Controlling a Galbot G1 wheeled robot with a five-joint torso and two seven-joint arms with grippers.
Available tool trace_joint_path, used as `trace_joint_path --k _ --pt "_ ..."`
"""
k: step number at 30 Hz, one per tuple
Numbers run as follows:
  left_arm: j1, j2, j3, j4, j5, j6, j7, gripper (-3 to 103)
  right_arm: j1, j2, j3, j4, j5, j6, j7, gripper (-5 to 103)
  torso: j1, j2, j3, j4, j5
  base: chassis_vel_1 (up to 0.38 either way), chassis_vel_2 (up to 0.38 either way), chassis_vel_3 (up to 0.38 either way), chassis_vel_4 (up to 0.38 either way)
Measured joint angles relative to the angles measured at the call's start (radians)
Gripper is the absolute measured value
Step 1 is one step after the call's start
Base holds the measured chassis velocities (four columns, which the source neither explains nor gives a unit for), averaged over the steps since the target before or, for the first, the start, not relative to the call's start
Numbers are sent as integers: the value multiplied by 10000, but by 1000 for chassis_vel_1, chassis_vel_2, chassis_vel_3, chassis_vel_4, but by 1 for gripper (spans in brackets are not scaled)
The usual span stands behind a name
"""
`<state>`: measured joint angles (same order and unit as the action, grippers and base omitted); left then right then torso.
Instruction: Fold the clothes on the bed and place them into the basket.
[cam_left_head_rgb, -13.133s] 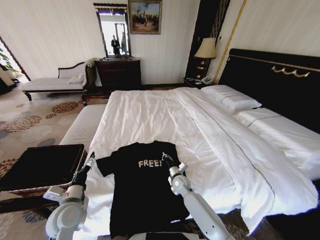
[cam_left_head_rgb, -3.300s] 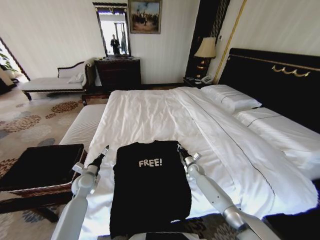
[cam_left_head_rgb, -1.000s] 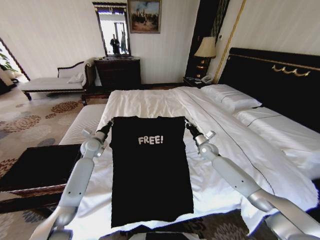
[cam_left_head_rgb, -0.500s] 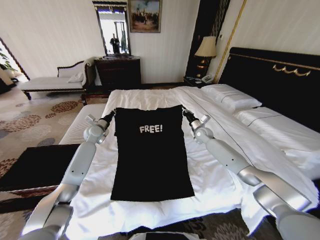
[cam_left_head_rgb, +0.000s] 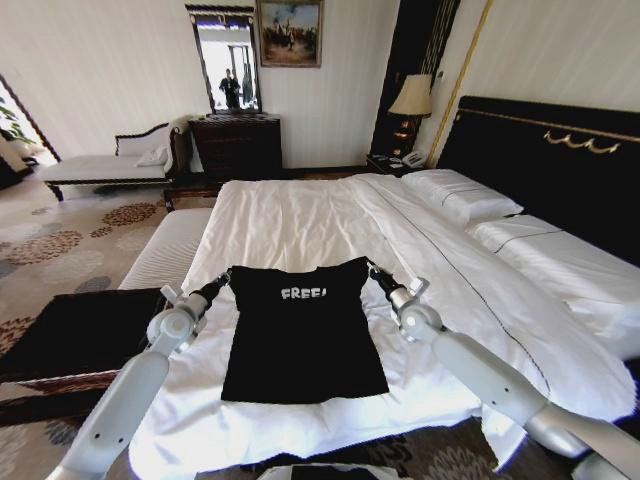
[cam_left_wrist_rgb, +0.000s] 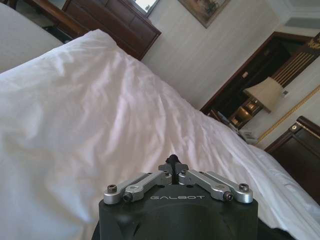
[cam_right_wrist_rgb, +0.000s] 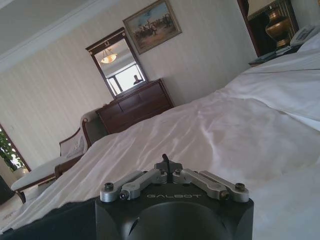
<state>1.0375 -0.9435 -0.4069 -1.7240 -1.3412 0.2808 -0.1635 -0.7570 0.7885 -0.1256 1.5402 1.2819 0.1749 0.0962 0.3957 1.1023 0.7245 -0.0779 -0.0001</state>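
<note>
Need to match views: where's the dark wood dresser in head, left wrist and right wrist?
Head: dresser at the far wall under the mirror, beyond the bed.
Left wrist: dresser past the bed's far edge.
Right wrist: dresser under the mirror, beyond the bed.
Shared landmark: framed painting on the wall beside it.
Left gripper and right gripper grip the T-shirt shoulders.

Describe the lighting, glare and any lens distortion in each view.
Head view: wide-angle bend toward the edges, daylight washes the white bed pale, and the black T-shirt loses its fold detail. Left wrist view: the sheet glares nearly white behind the left gripper. Right wrist view: the mirror reflects a bright ceiling lamp, and the right gripper body sits in shadow.
</note>
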Motion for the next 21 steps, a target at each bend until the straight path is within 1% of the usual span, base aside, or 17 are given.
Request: trace_joint_path --k 1,2,3,6,7,9,11,12,13,15,16,18,19,21 --pt "275 1 -85 -217 66 25 -62 1 -365 -55 146 175 -140 7 35 0 2 0 2 0 0 0 0 0 0" --pt "275 1 -85 -217 66 25 -62 1 -365 -55 146 175 -140 7 35 0 2 0 2 0 0 0 0 0 0" --pt "779 -24 -243 -638 208 57 -101 1 -919 -171 377 503 -263 15 119 0 3 -1 2 0 4 0 0 0 0" --pt "1569 -277 -572 -1265 385 92 -126 1 -1931 -382 964 1204 -262 -50 436 0 1 0 0 -1 2 0 0 0 0" --pt "1569 -277 -572 -1265 385 92 -126 1 -1931 -382 964 1204 -262 -50 436 0 1 0 0 -1 2 0 0 0 0" --pt "1940 -459 -776 -1507 413 100 -165 1 -2387 -509 1216 1503 -279 -56 488 0 0 2 0 -2 1 0 0 0 0" --pt "2513 -680 -991 -1702 676 108 -174 1 -3020 -610 1484 1852 -384 -56 518 0 2 1 2 -1 0 0 0 0 0" --pt "2513 -680 -991 -1702 676 108 -174 1 -3020 -610 1484 1852 -384 -56 518 0 2 1 2 -1 0 0 0 0 0" --pt "2766 -752 -1081 -1753 831 112 -174 1 -3316 -621 1596 1988 -472 -50 541 0 3 1 3 3 0 0 0 0 0" --pt "3314 -883 -1340 -1886 1081 128 -180 1 -4002 -618 1820 2299 -728 0 595 0 4 0 3 0 2 0 0 0 0" --pt "3314 -883 -1340 -1886 1081 128 -180 1 -4002 -618 1820 2299 -728 0 595 0 4 0 3 0 2 0 0 0 0" --pt "3850 -1002 -1583 -2134 1220 174 -206 1 -4595 -602 2010 2545 -979 60 626 0 2 1 1 1 0 0 0 0 0" --pt "3850 -1002 -1583 -2134 1220 174 -206 1 -4595 -602 2010 2545 -979 60 626 0 2 1 1 1 0 0 0 0 0" --pt "4266 -1127 -1710 -2331 1453 233 -222 1 -5066 -572 2142 2648 -1174 120 627 0 2 1 1 0 1 0 0 0 0"
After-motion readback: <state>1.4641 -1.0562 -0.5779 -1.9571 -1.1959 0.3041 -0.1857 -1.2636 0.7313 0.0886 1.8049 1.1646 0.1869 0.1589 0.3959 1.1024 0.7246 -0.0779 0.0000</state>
